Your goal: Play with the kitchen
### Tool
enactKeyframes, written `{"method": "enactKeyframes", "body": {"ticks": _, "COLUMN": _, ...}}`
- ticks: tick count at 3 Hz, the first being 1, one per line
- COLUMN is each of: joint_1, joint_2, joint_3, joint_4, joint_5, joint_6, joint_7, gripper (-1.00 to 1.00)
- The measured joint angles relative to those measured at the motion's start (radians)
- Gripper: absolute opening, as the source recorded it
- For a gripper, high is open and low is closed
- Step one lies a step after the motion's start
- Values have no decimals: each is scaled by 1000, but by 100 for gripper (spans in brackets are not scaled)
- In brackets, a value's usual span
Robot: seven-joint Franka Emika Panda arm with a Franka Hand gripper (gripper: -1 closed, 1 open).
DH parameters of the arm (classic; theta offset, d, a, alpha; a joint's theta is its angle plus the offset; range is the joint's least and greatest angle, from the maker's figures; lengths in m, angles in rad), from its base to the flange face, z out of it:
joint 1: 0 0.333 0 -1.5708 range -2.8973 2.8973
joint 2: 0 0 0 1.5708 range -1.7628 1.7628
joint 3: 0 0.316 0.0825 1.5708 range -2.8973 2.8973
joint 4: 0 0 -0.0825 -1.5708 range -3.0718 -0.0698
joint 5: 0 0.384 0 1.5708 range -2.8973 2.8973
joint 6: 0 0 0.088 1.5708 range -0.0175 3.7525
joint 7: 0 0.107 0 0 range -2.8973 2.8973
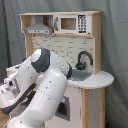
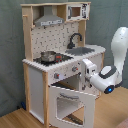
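One toy kitchen point(image 2: 55, 60) stands on the wood floor point(image 2: 15, 120) against a grey backdrop and fills the middle of both exterior views. Its oven door point(image 2: 70, 102) hangs open, swung out sideways from the cabinet front. A small pot point(image 2: 48, 56) sits on the stove top, a black faucet point(image 2: 75, 39) arches over the grey sink point(image 2: 82, 50), and a hood point(image 2: 49, 20) hangs under the top shelf. Knobs point(image 2: 74, 69) line the panel above the oven opening.

The gripper point(image 2: 89, 70) sits just beside the knob panel, at the second exterior view's right of the open door. Whether the jaws are apart or together cannot be told here.

Hazards, as a judgement:
- A downward move would likely press the wrist onto the open door's top edge and strain its hinge.
- A hard push against the panel could shift or tip the light cabinet.
- A sweep across the bench edge could knock the pot off the stove.

Clearance: open room lies toward the second exterior view's right, away from the cabinet. In the first exterior view the arm point(image 1: 47, 85) hides the lower front, so clearance there cannot be confirmed.
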Motion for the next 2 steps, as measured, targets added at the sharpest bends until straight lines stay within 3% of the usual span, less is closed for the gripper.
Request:
{"method": "enactKeyframes", "body": {"ticks": 1, "joint_1": 6, "joint_2": 0, "joint_3": 19, "joint_4": -2, "joint_5": -23, "joint_6": 0, "joint_7": -106, "gripper": 100}}
{"method": "enactKeyframes", "body": {"ticks": 2, "joint_1": 16, "joint_2": 0, "joint_3": -20, "joint_4": -30, "joint_5": -52, "joint_6": 58, "joint_7": -168, "gripper": 100}}
